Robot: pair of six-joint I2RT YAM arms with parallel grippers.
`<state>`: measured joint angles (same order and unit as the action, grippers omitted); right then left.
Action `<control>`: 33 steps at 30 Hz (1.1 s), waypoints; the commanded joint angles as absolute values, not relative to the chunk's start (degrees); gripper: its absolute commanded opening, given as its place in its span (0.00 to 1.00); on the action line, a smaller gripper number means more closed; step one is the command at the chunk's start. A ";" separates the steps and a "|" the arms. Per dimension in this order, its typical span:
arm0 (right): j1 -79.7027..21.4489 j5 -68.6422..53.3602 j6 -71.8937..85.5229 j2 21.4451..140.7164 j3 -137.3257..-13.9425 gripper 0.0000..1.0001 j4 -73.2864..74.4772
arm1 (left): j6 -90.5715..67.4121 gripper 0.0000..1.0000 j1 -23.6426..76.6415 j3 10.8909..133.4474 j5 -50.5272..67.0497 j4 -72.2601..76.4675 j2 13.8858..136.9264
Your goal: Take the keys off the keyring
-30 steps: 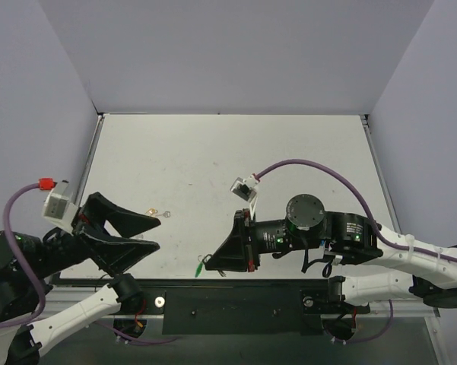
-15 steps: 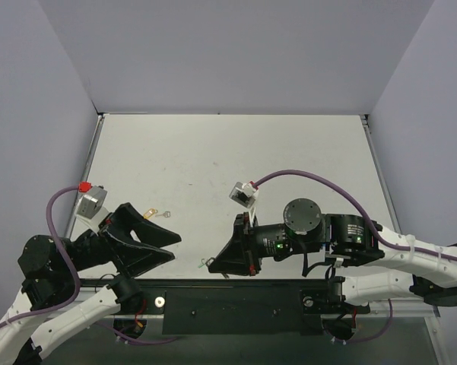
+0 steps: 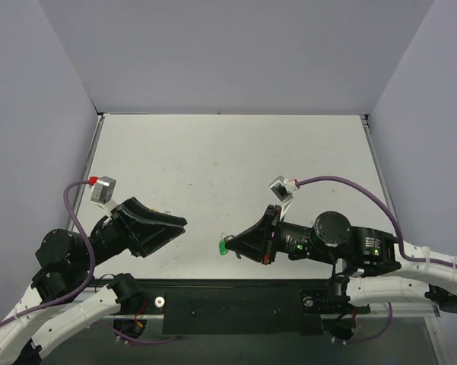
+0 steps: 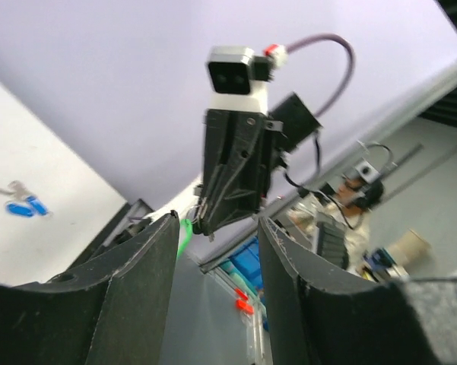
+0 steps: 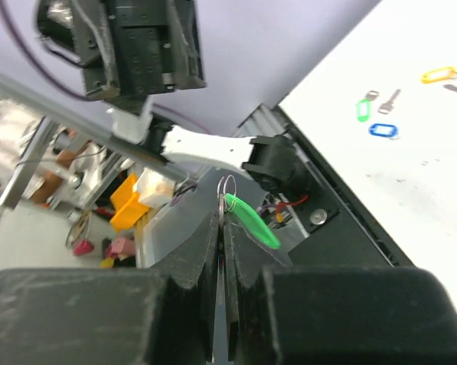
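Right arm reaches toward 9 o'clock; right gripper is clamped tight on the keyring by its wire loop, green tag jutting toward 8 o'clock; whether a key hangs there, cannot tell; left arm points toward 3 o'clock; left gripper is spread wide, empty.

- Your worktop is white, with a few small dark scuffs.
- You have a blue tag lying flat on it, and a yellow tag well apart from that.
- Past the worktop's edge, a person wearing a headset is in view.
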<state>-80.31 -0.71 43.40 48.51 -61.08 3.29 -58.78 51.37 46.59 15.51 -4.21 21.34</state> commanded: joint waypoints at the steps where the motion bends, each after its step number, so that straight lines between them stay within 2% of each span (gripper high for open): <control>1: -80.51 9.40 45.88 48.95 -63.10 0.00 8.69 | -54.25 0.55 51.33 53.60 5.11 -22.11 24.25; 3: -80.68 13.77 47.80 49.39 -63.19 0.00 11.15 | -53.26 0.54 51.24 54.40 4.40 -25.56 25.22; 8: -82.79 18.81 51.42 48.26 -60.92 0.00 10.30 | -55.55 0.55 51.24 48.62 7.02 -18.65 22.59; 11: -82.88 13.64 49.75 46.67 -56.27 0.00 0.57 | -55.98 0.55 51.15 46.06 10.89 -12.15 21.71; 16: -82.79 8.54 49.40 47.46 -54.93 0.00 -6.58 | -58.53 0.55 51.24 40.61 18.62 4.89 19.95; 22: -82.88 0.44 48.96 50.45 -54.58 0.00 -15.81 | -60.38 0.55 51.33 37.89 22.67 14.04 20.48; 33: -82.79 -4.04 47.64 51.59 -56.07 0.00 -19.07 | -60.91 0.51 51.24 36.13 23.64 15.91 19.86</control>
